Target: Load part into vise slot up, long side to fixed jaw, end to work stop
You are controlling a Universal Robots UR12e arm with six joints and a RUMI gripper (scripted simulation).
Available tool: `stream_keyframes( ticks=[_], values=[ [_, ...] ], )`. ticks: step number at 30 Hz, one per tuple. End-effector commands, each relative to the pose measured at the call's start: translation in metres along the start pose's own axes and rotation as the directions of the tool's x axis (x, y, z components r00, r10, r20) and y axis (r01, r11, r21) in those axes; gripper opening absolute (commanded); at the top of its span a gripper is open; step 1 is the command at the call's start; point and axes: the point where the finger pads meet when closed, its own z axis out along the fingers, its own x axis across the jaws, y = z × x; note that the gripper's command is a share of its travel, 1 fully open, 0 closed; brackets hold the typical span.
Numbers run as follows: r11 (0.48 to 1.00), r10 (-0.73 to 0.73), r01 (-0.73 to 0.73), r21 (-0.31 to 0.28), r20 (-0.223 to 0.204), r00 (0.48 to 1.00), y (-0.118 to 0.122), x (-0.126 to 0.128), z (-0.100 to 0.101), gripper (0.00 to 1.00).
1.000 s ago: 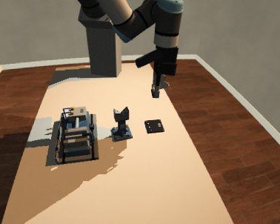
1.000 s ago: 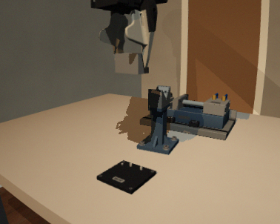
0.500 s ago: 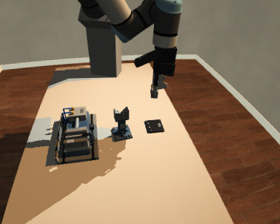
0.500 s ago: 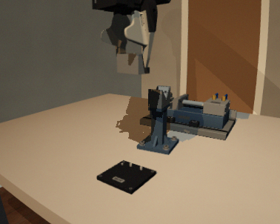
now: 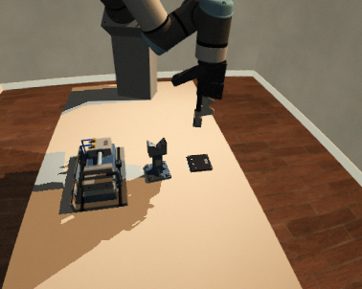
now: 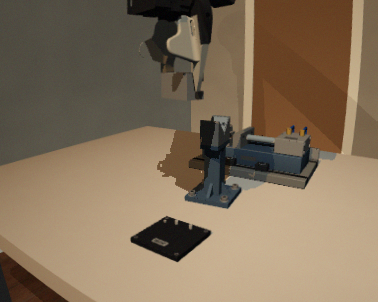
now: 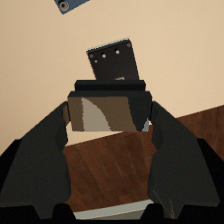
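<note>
Fingers (image 5: 197, 120) (image 6: 199, 70) clamped on the block (image 5: 200, 122) (image 6: 177, 86) (image 7: 109, 114); black plate (image 5: 199, 163) (image 6: 171, 238) (image 7: 114, 61) below them; slot direction seems unclear from here.

A workshop: 1 vise (image 5: 100, 184) (image 6: 268, 160), 1 V-block (image 5: 156, 160) (image 6: 215, 162).

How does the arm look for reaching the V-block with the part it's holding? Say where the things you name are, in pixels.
Probably yes: the gripper (image 5: 197, 119) (image 6: 182, 92) (image 7: 110, 102) holds the part (image 6: 177, 86) (image 7: 107, 114) up off the table, and nothing visible stands between it and the V-block's (image 5: 157, 145) (image 6: 214, 134) open top.
</note>
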Motion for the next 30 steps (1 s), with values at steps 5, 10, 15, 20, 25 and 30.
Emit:
stream_keyframes(
  ticks=[5,10,15,20,25,30],
  values=[
    [0.998,0.063,-0.063,0.000,-0.001,0.998,-0.004,-0.002,0.000,0.00],
    [0.994,0.105,-0.105,0.000,-0.001,0.994,-0.006,-0.002,0.000,0.00],
    [0.991,0.132,-0.132,0.000,-0.002,0.991,-0.008,-0.003,0.001,0.00],
    [0.984,0.178,-0.178,0.000,-0.003,0.984,-0.011,-0.004,0.001,0.00],
    [0.974,0.226,-0.226,0.000,-0.003,0.974,-0.014,-0.005,0.001,0.00],
    [0.961,0.276,-0.276,0.001,-0.004,0.961,-0.017,-0.006,0.002,0.00]
  ],
)
